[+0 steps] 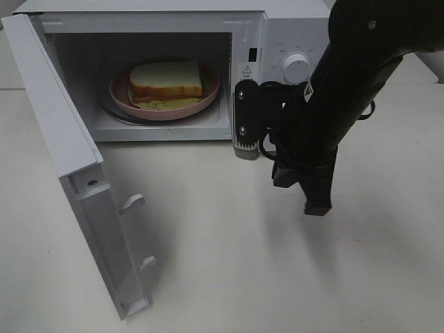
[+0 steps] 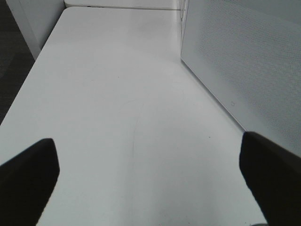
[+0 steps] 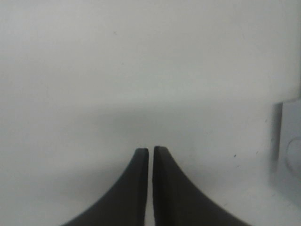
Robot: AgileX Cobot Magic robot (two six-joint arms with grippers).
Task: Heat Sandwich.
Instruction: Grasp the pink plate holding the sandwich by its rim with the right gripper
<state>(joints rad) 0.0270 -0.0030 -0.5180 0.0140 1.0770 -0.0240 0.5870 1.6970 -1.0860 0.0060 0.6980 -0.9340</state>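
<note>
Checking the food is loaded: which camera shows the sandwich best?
The exterior high view: the sandwich lies on the pink plate inside the open microwave. Neither wrist view shows it.

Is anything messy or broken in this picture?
Nothing looks spilled or broken. The squarish white-bread sandwich sits flat on the round pink plate inside the white microwave; only its door stands wide open.
</note>
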